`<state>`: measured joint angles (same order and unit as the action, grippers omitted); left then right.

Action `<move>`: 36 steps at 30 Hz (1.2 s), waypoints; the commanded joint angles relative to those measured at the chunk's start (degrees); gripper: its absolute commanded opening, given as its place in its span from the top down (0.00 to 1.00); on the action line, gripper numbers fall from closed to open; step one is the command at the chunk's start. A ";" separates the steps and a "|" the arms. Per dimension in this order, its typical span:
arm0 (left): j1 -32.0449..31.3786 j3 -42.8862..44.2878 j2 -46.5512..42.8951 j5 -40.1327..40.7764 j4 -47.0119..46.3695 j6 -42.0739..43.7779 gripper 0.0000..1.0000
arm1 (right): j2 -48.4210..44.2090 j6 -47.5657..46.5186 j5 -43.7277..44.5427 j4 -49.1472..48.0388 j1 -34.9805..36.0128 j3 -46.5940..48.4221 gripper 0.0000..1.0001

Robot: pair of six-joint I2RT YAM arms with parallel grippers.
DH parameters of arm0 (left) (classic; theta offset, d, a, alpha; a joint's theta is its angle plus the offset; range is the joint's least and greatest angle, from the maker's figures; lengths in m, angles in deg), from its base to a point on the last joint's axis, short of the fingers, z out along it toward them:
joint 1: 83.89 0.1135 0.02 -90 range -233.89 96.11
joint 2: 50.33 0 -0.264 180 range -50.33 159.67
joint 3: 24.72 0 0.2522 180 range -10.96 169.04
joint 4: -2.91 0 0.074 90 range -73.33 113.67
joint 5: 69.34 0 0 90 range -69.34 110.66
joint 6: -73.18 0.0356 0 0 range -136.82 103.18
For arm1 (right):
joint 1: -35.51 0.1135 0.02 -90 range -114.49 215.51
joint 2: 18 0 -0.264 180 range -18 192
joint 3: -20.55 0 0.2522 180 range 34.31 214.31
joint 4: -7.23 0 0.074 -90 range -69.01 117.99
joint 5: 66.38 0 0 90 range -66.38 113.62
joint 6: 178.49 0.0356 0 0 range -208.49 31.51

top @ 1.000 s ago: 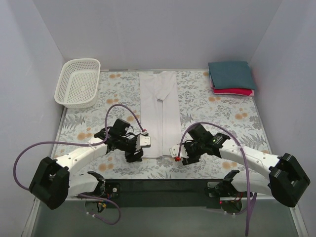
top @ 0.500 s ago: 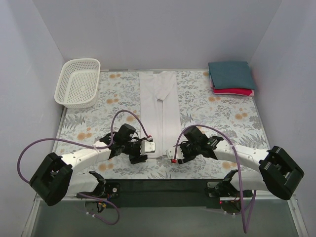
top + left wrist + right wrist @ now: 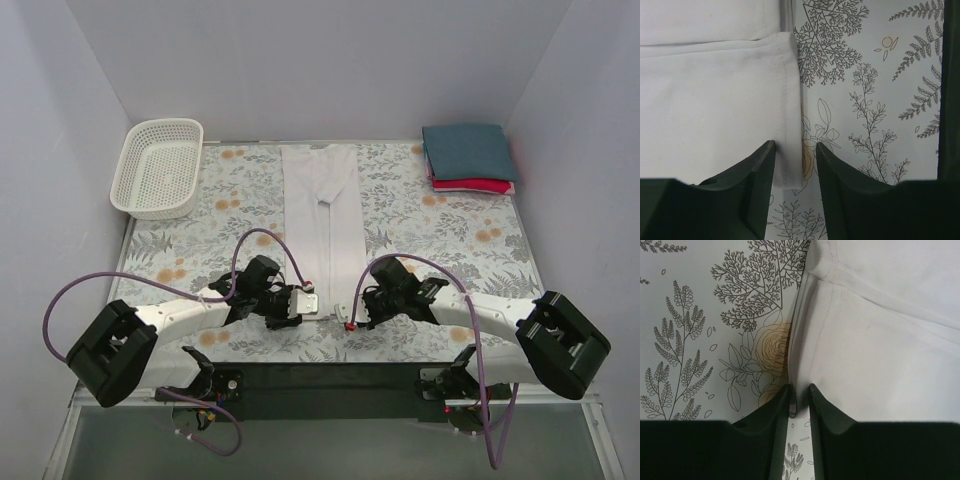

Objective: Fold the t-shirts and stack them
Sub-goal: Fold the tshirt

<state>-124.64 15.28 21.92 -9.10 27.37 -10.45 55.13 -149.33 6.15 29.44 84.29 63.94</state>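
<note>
At far left, the mesh basket [image 3: 158, 168] holds nothing. The white shirt [image 3: 322, 225] lies flat mid-table. The left gripper [image 3: 795, 147] straddles its near-left hem corner, jaws spread, readying, we judge, a fold. The right gripper [image 3: 799, 390] has jaws nearly meeting at the opposite corner; whether they grip it is unclear. Far right, the teal and red shirts [image 3: 468, 150] sit stacked.

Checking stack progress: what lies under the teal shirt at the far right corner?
A folded red shirt, only its near edge showing beneath the teal shirt. Most of it, and anything below, is covered.
</note>
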 commanded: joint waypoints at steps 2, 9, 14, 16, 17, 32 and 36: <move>-0.29 -0.66 2.02 4.18 2.57 2.42 0.69 | 1.67 -1.47 1.39 2.53 0.27 -2.99 0.78; -0.29 0.39 0.18 3.57 5.47 0.93 0.99 | 1.06 0.72 1.66 6.31 0.71 -0.72 0.99; -0.38 3.11 -4.92 -0.29 10.91 -0.22 1.00 | -1.75 3.71 0.60 13.25 2.20 4.12 0.99; -0.47 5.31 -5.97 -1.52 15.13 -0.57 1.00 | -3.77 5.20 -0.10 15.36 3.08 5.00 0.99; -0.47 6.01 -7.28 -2.75 16.45 -0.74 1.00 | -4.99 6.25 -0.36 15.89 3.08 6.05 0.99; 11.12 19.71 -0.63 -2.58 12.95 3.02 1.00 | 1.92 -0.32 1.22 17.74 -6.49 20.99 0.99; 14.55 24.29 5.17 -2.41 8.65 5.40 1.00 | 7.20 -4.89 0.16 17.74 -10.27 26.52 0.99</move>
<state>-112.42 35.37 24.57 -10.58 40.90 -8.83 59.26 -148.87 7.18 46.69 76.33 86.03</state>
